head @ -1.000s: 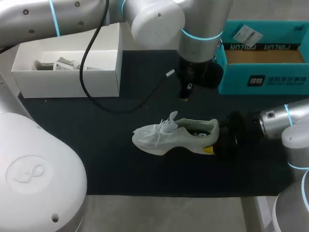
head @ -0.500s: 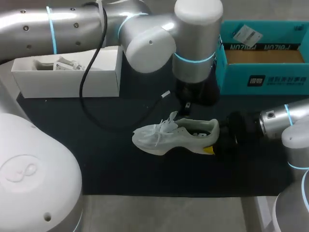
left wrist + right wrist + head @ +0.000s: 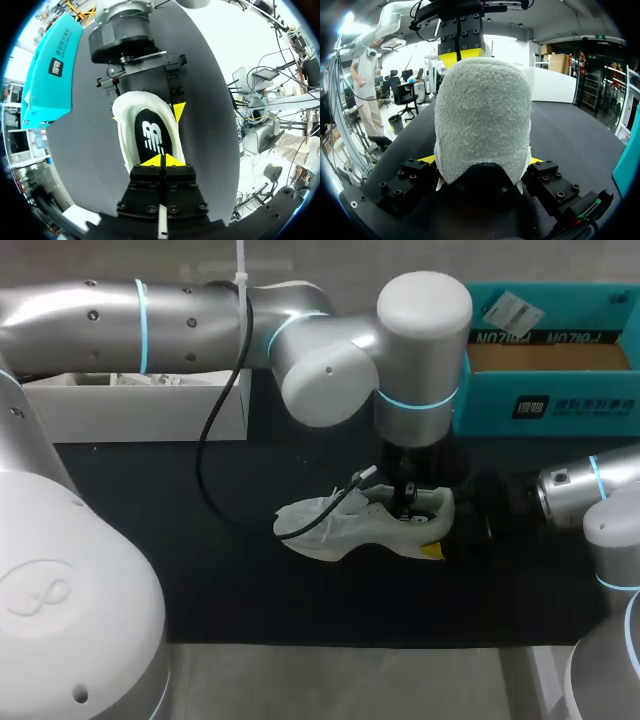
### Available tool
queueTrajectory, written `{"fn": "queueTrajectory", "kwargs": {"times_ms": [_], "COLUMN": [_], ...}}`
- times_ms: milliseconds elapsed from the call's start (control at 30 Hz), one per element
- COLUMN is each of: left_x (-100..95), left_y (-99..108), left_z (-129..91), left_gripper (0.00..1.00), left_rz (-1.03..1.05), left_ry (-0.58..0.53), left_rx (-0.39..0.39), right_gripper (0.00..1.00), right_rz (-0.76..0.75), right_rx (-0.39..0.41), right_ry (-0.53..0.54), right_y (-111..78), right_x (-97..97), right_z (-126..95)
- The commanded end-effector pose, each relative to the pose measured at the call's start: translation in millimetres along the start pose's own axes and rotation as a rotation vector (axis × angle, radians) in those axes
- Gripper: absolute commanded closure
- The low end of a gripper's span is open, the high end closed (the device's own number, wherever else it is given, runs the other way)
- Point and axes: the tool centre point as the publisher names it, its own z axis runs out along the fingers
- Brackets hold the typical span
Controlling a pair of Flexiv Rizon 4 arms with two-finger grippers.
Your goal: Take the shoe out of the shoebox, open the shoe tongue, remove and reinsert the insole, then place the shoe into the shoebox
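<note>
While right gripper (image 3: 481, 161) clamps shoe (image 3: 335, 525) heel, left gripper (image 3: 162, 160) sits pinched together over black insole (image 3: 154, 137), white logo; teal box (image 3: 570, 405) printed.

Seen from above, my left arm (image 3: 200, 315) leaves my left pincer (image 3: 162, 161) and most of the shoe (image 3: 315, 530) in view. The heel hides my right pincer (image 3: 481, 162) save one yellow tip. The teal shoebox (image 3: 545, 405) runs off the right edge. The arm screens part of the white box (image 3: 150, 415), whose contents are too small to tell.
</note>
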Motion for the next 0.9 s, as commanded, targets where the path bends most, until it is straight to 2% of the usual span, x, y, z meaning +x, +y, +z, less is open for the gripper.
{"fn": "queueTrajectory", "kwargs": {"times_ms": [33,367,900], "left_x": [-9.6,-15.5,21.6], "left_y": [-3.2,9.8,29.3], "left_z": [14.4,31.5,38.3], "left_gripper": [1.0,1.0,1.0], "left_rz": [-0.011,-0.031,-0.053], "left_ry": [0.013,0.037,0.075], "left_rx": [-0.005,0.003,-0.005], "right_gripper": [1.0,1.0,1.0], "right_rz": [0.0,0.0,0.0], "right_rx": [0.002,0.002,0.002], "right_ry": [-0.001,-0.001,-0.001], "right_y": [-1.7,-1.7,-1.7], "right_x": [-0.3,-0.3,-0.3], "right_z": [3.2,3.2,3.2]}}
